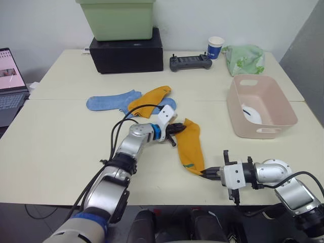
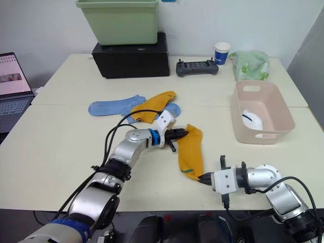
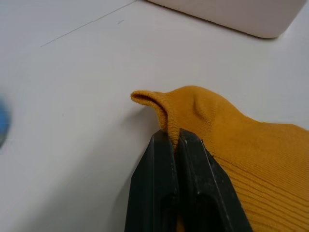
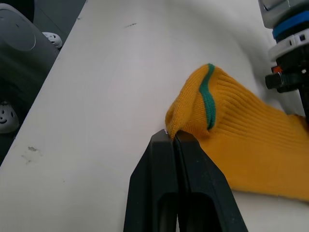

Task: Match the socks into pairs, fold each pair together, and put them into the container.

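A mustard-orange sock (image 1: 191, 148) with a green mark lies stretched on the table near the front. My left gripper (image 1: 178, 128) is shut on its far end (image 3: 169, 126); my right gripper (image 1: 206, 173) is shut on its near end (image 4: 186, 126). A second orange sock (image 1: 148, 99) lies farther back, overlapping two light blue socks (image 1: 112, 100). The pale pink container (image 1: 260, 107) stands at the right with a white sock (image 1: 252, 114) inside.
A pale green bin (image 1: 118, 18) rests on a black box (image 1: 126, 52) at the back. A black controller (image 1: 190, 62), a blue paper cup (image 1: 215, 47) and a green bag (image 1: 245, 59) sit at the back right. A laptop (image 1: 10, 83) is at the left edge.
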Controlling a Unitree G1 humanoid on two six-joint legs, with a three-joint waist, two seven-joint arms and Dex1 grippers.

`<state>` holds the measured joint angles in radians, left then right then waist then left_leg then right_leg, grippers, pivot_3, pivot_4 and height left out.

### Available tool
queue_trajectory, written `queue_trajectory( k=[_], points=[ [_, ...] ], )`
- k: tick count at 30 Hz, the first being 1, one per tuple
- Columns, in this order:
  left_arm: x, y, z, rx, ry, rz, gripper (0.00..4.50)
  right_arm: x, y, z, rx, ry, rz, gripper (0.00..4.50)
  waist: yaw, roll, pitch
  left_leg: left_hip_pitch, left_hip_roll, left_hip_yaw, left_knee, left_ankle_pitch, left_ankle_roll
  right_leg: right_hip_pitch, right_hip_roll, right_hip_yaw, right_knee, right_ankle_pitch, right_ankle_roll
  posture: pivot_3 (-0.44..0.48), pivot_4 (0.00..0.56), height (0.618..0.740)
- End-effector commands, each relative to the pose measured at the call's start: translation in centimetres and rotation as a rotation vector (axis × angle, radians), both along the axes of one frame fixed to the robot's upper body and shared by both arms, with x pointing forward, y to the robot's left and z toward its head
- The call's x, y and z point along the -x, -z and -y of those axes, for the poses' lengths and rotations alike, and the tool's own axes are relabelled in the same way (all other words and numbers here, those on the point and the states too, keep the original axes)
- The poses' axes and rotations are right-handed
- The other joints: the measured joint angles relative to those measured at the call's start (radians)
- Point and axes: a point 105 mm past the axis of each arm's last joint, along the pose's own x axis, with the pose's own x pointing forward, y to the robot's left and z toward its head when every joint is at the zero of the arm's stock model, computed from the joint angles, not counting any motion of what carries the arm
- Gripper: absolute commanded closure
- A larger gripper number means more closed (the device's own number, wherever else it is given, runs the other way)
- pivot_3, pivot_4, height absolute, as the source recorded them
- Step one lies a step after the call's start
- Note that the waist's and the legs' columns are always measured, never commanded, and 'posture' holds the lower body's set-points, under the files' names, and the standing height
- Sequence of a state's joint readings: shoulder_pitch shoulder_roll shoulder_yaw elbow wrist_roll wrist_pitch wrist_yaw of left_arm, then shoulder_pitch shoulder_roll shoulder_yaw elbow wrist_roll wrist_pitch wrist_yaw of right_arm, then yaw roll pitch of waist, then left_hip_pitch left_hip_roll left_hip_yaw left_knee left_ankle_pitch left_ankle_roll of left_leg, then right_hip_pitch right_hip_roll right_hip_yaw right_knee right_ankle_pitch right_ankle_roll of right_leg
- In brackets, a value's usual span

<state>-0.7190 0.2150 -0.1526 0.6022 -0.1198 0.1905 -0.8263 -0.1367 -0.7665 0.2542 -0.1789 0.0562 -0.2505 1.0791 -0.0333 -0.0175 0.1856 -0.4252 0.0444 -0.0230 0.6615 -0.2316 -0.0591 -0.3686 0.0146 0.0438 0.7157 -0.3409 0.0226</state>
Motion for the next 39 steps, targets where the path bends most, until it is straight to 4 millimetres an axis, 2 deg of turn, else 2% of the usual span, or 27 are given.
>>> queue_trajectory(
  k=[1,3,7,9,13,16,18,21,24,26,28,32,34,36,39],
  points=[
    [0.2,-1.9,-1.8,0.066,-0.088,0.024,4.46,-1.1,-1.2,0.2,0.002,0.005,0.086,4.50,0.002,0.000,0.000,0.000,0.000,0.000,0.000,0.000,0.000,0.000,0.000,0.000,0.000,0.000,0.000,0.000,0.150,0.740],
    [1.1,-2.5,-3.4,0.105,-0.160,0.017,4.46,-2.0,-1.5,0.7,0.010,0.023,0.114,4.50,0.003,0.000,0.000,0.000,0.001,-0.001,0.000,0.000,0.000,0.000,0.000,0.000,0.000,0.000,0.000,0.000,0.150,0.740],
    [4.5,-3.3,-6.0,0.216,-0.304,0.004,4.46,-3.8,-1.9,2.0,0.026,0.049,0.110,4.50,0.003,0.000,0.000,0.000,0.002,0.000,0.000,0.000,0.000,0.000,-0.004,0.001,0.000,0.000,0.000,0.000,0.150,0.740],
    [6.1,-2.9,-6.1,0.257,-0.366,-0.020,4.46,-4.4,-1.8,2.3,0.026,0.049,0.102,4.50,0.005,0.000,0.000,0.000,0.002,-0.001,0.000,0.000,0.000,0.001,-0.006,0.002,0.000,0.000,0.000,0.000,0.150,0.740],
    [7.8,-2.2,-6.2,0.265,-0.461,-0.028,4.46,-4.5,-1.7,2.6,0.026,0.024,0.101,4.50,0.014,0.000,0.000,0.000,0.000,-0.002,0.001,-0.001,0.002,0.003,-0.006,0.000,-0.001,0.000,0.000,0.000,0.150,0.740],
    [8.4,-1.9,-6.4,0.291,-0.521,-0.023,4.50,-4.3,-1.7,2.9,-0.007,0.048,0.021,3.81,0.015,0.000,0.000,0.001,0.000,-0.002,0.001,-0.002,0.004,0.005,-0.006,0.001,-0.002,0.000,0.000,0.000,0.150,0.740],
    [8.6,-2.0,-6.5,0.323,-0.540,-0.026,4.00,-4.0,-1.7,3.4,-0.006,0.070,-0.012,3.15,0.015,0.000,0.000,0.003,0.001,-0.002,0.000,-0.002,0.004,0.006,-0.006,0.001,-0.002,0.000,0.000,0.000,0.150,0.740],
    [9.3,-1.6,-7.4,0.332,-0.561,-0.038,3.15,-3.3,-1.8,4.6,-0.074,0.186,-0.157,2.01,0.016,0.000,0.000,0.006,0.001,-0.002,0.000,-0.002,0.004,0.010,-0.006,0.000,-0.004,0.000,0.000,0.000,0.150,0.740],
    [10.2,-1.7,-9.3,0.308,-0.552,-0.041,2.15,-2.8,-2.6,5.4,-0.250,0.414,-0.406,0.89,0.014,0.000,0.000,0.009,0.001,-0.003,-0.001,-0.003,0.004,0.013,-0.006,0.000,-0.005,0.000,0.000,0.000,0.150,0.740],
    [10.5,-1.9,-10.3,0.288,-0.527,-0.045,1.56,-2.8,-3.2,5.3,-0.344,0.519,-0.499,0.22,0.008,0.000,0.000,0.010,0.001,-0.003,-0.002,-0.003,0.004,0.014,-0.006,0.000,-0.004,0.000,0.000,0.000,0.150,0.740],
    [10.3,-2.3,-11.4,0.237,-0.464,-0.045,0.88,-2.8,-3.3,4.9,-0.454,0.661,-0.635,0.18,0.003,0.000,0.000,0.011,0.002,-0.003,-0.002,-0.003,0.004,0.014,-0.005,0.001,-0.004,0.000,0.000,0.000,0.150,0.740],
    [8.7,-3.0,-12.2,0.118,-0.364,-0.011,0.88,-1.8,-2.3,3.2,-0.494,0.777,-0.803,0.18,0.005,0.000,0.000,0.011,0.001,-0.003,-0.002,-0.003,0.004,0.014,-0.001,0.000,-0.004,0.000,0.000,0.000,0.150,0.740],
    [6.8,-3.1,-12.2,0.062,-0.327,-0.004,0.88,-1.0,-1.7,2.2,-0.490,0.809,-0.899,0.18,0.011,0.000,0.000,0.010,0.000,-0.002,-0.002,-0.003,0.004,0.013,-0.001,0.000,-0.005,0.000,0.000,0.000,0.150,0.740],
    [5.2,-3.0,-12.1,0.024,-0.309,0.013,0.88,-0.6,-1.7,1.3,-0.500,0.807,-0.944,0.18,0.014,0.000,0.000,0.008,0.000,-0.002,-0.002,-0.003,0.004,0.013,-0.002,-0.001,-0.006,0.000,0.000,0.000,0.150,0.740],
    [4.2,-2.4,-11.5,-0.010,-0.270,0.011,0.88,0.0,-1.5,0.5,-0.476,0.802,-0.980,0.18,0.009,0.000,0.000,0.008,0.000,-0.001,-0.002,-0.004,0.005,0.012,-0.001,0.000,-0.007,0.000,0.000,0.000,0.150,0.740]
  ],
)
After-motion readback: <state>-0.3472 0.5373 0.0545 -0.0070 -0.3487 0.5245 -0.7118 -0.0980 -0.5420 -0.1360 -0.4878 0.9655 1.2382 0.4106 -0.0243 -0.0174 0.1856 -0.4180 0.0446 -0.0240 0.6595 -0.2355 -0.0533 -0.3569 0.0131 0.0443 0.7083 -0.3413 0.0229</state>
